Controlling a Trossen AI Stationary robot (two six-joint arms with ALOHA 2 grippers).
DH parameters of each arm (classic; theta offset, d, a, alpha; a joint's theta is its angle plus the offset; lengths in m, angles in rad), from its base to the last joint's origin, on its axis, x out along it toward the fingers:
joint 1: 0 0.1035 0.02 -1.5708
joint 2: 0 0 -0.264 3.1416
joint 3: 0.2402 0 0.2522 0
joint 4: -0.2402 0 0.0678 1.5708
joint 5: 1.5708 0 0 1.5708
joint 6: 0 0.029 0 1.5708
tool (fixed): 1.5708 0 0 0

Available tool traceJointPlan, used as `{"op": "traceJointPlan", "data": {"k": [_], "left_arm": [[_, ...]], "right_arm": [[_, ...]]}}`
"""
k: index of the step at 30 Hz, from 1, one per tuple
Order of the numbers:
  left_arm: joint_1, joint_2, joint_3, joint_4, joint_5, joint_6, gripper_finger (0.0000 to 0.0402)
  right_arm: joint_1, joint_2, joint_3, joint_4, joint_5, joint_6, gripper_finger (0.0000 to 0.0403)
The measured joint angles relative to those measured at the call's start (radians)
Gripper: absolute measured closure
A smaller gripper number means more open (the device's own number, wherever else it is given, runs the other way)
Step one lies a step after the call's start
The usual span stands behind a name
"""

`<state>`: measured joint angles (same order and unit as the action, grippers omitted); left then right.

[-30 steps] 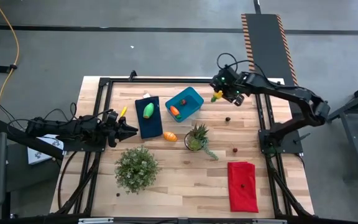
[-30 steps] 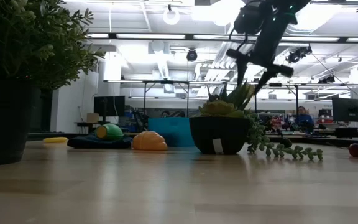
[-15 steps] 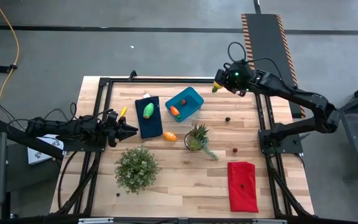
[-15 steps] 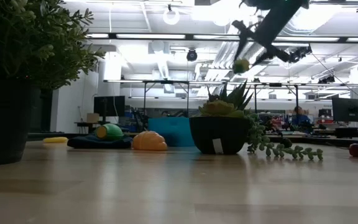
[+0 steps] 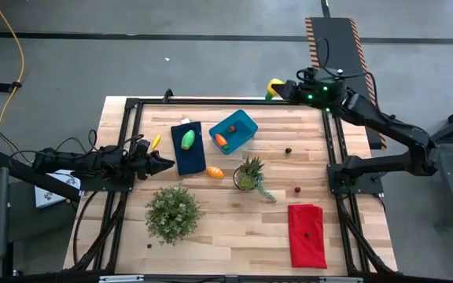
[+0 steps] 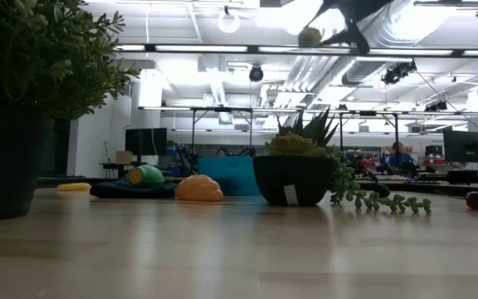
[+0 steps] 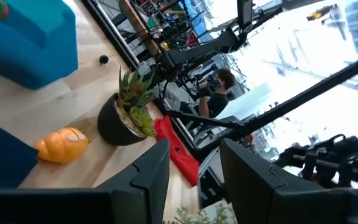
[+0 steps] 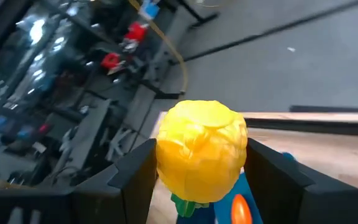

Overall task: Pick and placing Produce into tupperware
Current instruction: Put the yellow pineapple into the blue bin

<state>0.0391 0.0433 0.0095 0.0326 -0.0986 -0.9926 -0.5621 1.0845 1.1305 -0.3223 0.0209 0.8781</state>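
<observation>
Between the fingers of the right tool (image 8: 199, 163) a yellow produce piece (image 8: 201, 149) with a green stub beneath is held clenched, raised well above the table (image 5: 211, 236) and just past its far edge. From this tool the blue tupperware (image 5: 235, 129) lies below and inward, back toward the table's middle and toward the left arm's side; an orange produce piece (image 5: 221, 141) is already seen inside it. The coming move is judged to turn on this offset: the held piece must be carried back over the table edge and lowered until it stands above the tub's open mouth, whose long axis runs diagonally across the table. A green oval (image 5: 188, 139) rests on a dark blue cloth (image 5: 187, 152) beside the tub, and an orange oval (image 5: 216, 172) lies on the wood nearby. The left tool (image 5: 161, 163) is held above the table, just beside the cloth, its fingers parted with nothing between them, nearer those two pieces than the right.
</observation>
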Motion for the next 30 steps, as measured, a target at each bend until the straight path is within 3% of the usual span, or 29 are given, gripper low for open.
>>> {"op": "traceJointPlan", "data": {"k": [17,22,30], "left_arm": [[0.0,0.0,0.0,0.0,0.0,-0.06,0.027],[0.0,0.0,0.0,0.0,0.0,-0.06,0.027],[0.0,0.0,0.0,-0.001,0.001,-0.06,0.027]], "right_arm": [[0.026,-0.026,0.0,0.128,-0.226,-0.255,0.0191],[0.046,-0.026,0.0,0.203,-0.335,-0.34,0.0191],[0.074,-0.026,0.0,0.272,-0.343,-0.394,0.0191]]}}
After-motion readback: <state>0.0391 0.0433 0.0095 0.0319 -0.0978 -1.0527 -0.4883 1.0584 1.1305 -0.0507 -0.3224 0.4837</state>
